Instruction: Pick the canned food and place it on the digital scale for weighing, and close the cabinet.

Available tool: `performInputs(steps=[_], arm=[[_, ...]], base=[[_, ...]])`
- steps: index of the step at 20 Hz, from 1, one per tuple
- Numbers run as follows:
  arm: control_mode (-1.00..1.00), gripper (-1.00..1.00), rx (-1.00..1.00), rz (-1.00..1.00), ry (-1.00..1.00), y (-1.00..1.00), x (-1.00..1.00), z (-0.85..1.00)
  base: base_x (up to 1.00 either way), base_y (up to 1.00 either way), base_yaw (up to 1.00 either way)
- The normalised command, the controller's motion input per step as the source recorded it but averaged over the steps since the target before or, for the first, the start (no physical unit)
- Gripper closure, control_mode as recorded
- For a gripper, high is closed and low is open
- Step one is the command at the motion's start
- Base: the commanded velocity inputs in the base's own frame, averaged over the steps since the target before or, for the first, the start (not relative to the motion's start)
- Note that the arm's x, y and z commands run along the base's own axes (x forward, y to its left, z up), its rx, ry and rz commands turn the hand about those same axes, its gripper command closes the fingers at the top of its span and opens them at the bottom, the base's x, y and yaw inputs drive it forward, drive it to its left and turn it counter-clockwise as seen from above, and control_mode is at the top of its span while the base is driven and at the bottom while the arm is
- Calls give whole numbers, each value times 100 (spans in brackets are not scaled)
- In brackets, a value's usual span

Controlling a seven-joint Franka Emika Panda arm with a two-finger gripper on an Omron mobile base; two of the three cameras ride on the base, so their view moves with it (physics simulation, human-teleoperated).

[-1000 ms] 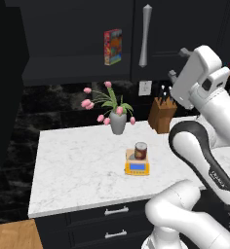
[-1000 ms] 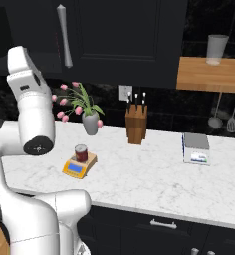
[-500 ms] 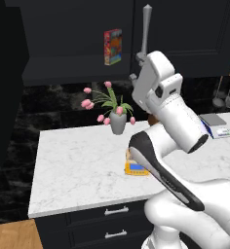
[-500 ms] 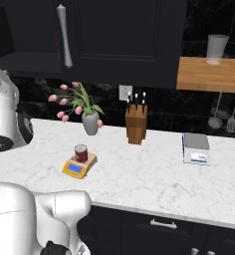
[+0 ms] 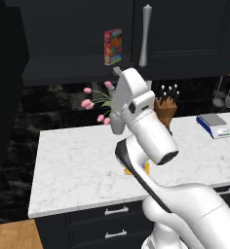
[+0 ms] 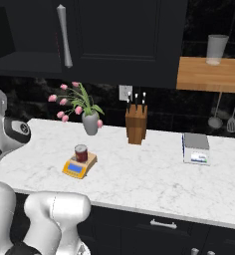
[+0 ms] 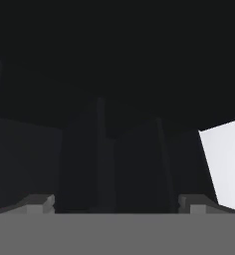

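So the can (image 6: 81, 152) is already sitting on the little yellow scale (image 6: 79, 165) near the counter's front edge, which leaves closing the cabinet (image 5: 68, 34) up behind it, where the red box (image 5: 112, 46) shows in the open part. The gripper (image 7: 117, 201) has its jaws wide apart holding nothing, aimed at something dark, so next I'd guess it needs to find the open door on the left and push it shut. Compared to a second ago the arm has swung from the right side across to the left, and the can hasn't budged.
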Motion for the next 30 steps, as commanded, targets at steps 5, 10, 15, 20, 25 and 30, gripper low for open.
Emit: performInputs(steps=[5, 10, 15, 20, 25, 30], arm=[[-100, -100, 5, 0, 0, 68, 0, -10], [-100, -100, -2, 0, 0, 45, 0, -1], [-100, -100, -3, -3, 0, 12, 0, -21], [-100, -100, 0, -1, 3, 1, -7, -14], [-100, -100, 0, 0, -1, 1, -26, -16], [-100, -100, -5, 0, -4, 16, -36, -24]], base=[[0, 0, 0], [0, 0, 0], [0, 0, 0], [0, 0, 0], [0, 0, 0], [0, 0, 0]])
